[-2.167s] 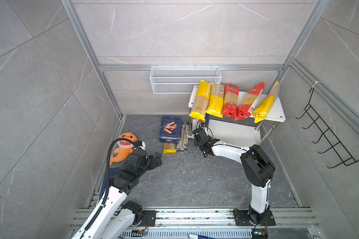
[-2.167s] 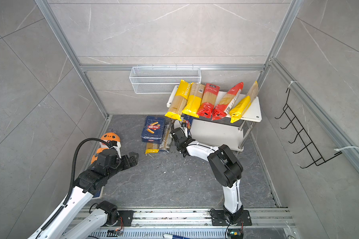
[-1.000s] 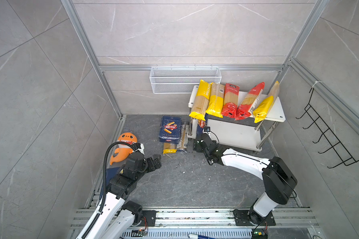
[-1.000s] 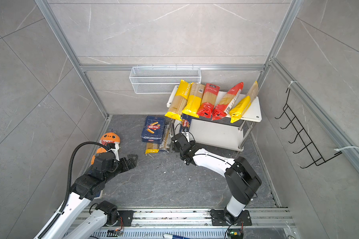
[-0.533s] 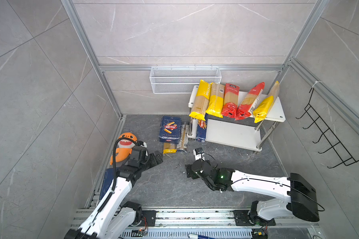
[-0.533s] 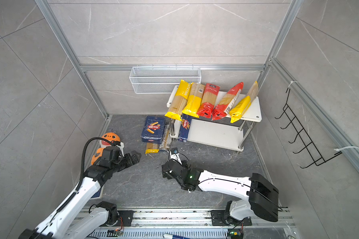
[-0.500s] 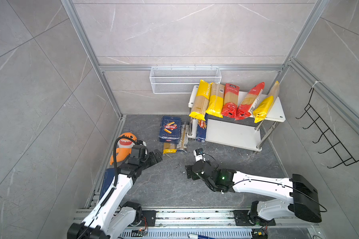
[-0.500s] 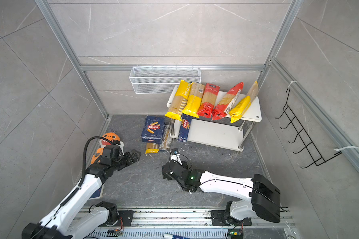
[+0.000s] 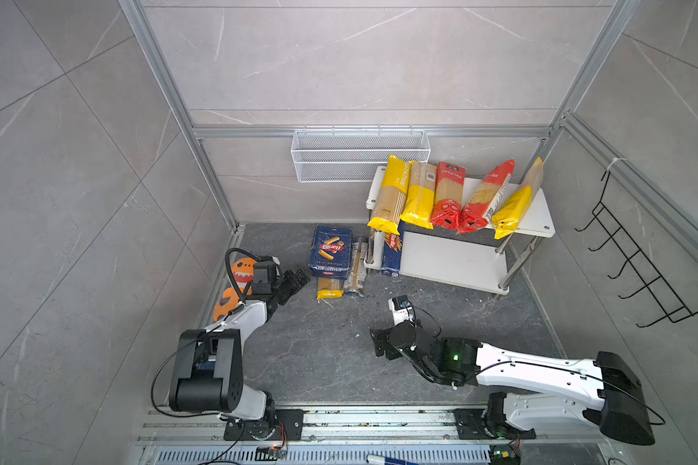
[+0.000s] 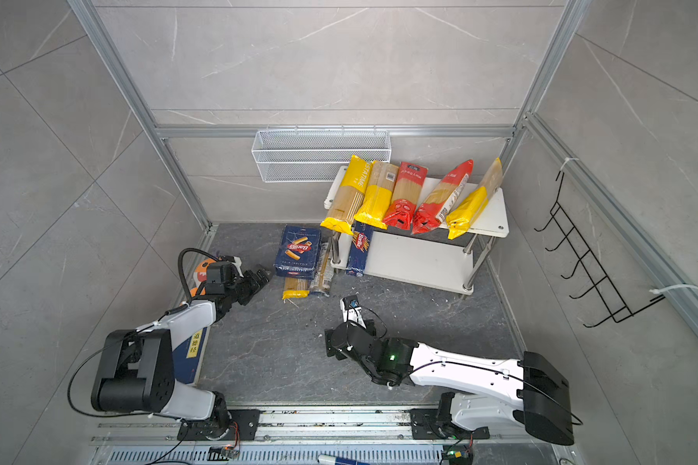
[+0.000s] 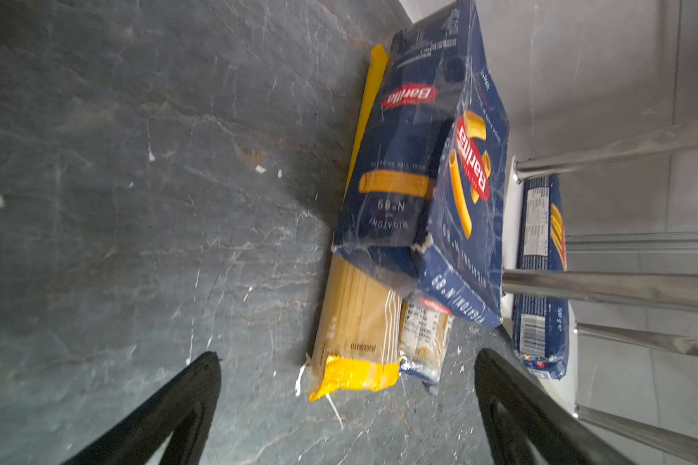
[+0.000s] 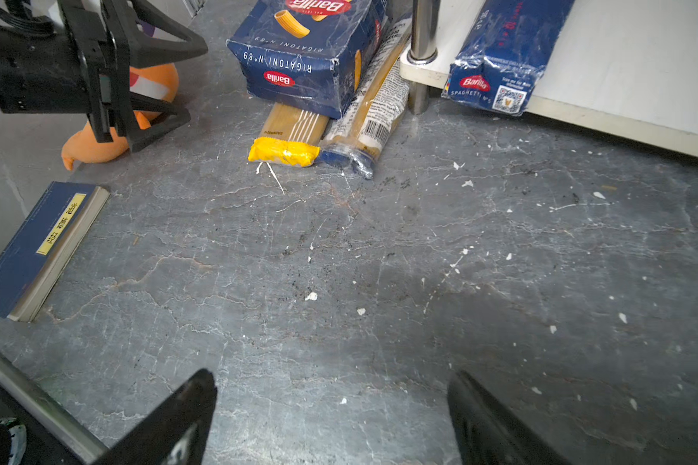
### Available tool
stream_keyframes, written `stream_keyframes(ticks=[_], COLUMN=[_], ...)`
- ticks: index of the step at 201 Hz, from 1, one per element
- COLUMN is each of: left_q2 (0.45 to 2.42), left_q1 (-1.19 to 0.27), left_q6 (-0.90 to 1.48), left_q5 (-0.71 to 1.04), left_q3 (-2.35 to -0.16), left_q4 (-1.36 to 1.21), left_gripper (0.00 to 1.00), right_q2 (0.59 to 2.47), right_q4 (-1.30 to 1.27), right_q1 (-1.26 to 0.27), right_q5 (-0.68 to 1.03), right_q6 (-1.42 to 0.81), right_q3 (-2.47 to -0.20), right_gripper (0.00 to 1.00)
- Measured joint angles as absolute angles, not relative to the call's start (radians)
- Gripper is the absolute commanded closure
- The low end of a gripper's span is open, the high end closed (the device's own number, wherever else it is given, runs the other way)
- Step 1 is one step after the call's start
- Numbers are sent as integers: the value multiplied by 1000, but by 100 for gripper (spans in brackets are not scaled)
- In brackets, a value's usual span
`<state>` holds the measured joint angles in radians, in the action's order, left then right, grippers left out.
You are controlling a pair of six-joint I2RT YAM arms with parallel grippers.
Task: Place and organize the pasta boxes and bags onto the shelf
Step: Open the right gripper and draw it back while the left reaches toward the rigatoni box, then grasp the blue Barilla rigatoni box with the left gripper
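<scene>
The wide pasta box (image 9: 331, 251) (image 12: 299, 60) lies on the floor on top of two bags, one yellow-ended (image 9: 330, 288) (image 11: 355, 322) and one clear with print (image 9: 355, 273). The narrow pasta box (image 9: 391, 253) lies at the left end of the shelf's lower board (image 9: 452, 261). Several more bags lean along the top board (image 9: 536, 209). My left gripper (image 9: 297, 280) (image 11: 347, 356) is open and empty, just left of the wide box's near corner. My right gripper (image 9: 379, 342) (image 12: 331, 378) is open and empty over bare floor, well in front of the shelf.
An orange shark plush (image 9: 238, 282) lies behind the left gripper by the left wall. A flat blue book (image 12: 37, 245) rests on the floor under the left arm. A white wire basket (image 9: 359, 155) hangs on the back wall and a black hook rack (image 9: 637, 261) on the right wall.
The right arm has drawn back from the shelf's left end to the front middle of the floor. The left gripper has moved forward towards the wide box.
</scene>
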<state>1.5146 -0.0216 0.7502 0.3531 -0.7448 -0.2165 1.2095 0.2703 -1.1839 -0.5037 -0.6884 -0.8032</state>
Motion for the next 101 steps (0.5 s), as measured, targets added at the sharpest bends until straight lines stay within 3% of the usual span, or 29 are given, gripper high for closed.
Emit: stream_keyframes(ticks=[48, 101], left_q2=[1705, 1790], left_q1=[12, 3], left_q6=[834, 865], left_q5=[434, 487], left_q3=[-826, -883], left_q4=[-408, -481], left_gripper=[0, 0], right_q2=[1195, 1231], right_q4=[297, 309], right_q1=[-1184, -1178], right_q5=[-554, -564], right_q6=[-665, -654], right_q3=[-805, -848], right_gripper=[8, 8])
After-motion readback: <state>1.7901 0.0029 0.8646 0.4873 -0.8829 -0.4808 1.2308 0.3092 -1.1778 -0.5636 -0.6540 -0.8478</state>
